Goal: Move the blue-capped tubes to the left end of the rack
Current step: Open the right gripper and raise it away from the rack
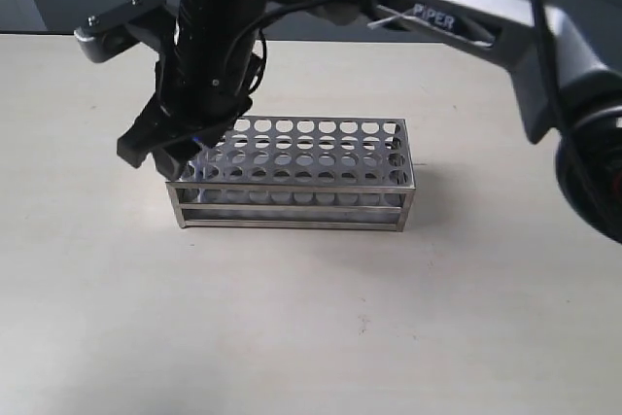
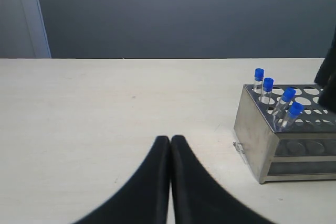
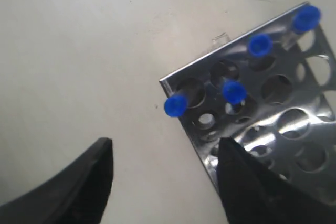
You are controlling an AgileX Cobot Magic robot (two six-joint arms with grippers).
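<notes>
The rack (image 1: 292, 177) is set near the middle of the pale table (image 1: 311, 347), its length running from 9 to 3 o'clock in the exterior view. Four blue-capped tubes (image 2: 268, 84) are held in holes at its 9 o'clock end, close together. In the left wrist view two are seen upright and two tilted, and their caps stand above the top plate.

In the exterior view that end is largely hidden by the right arm (image 1: 544, 36), which is stretched across from 2 o'clock; only a speck of blue is shown beneath it. The right gripper (image 3: 165, 148) is held over the rack's 9 o'clock end, its fingers spread wide with nothing gripped between them. The left gripper (image 2: 170, 140) is pressed closed, tips touching, with nothing held, and is set apart from the rack over bare table.

The lettering (image 1: 434, 17) "PIPER" can be read on the right arm.
</notes>
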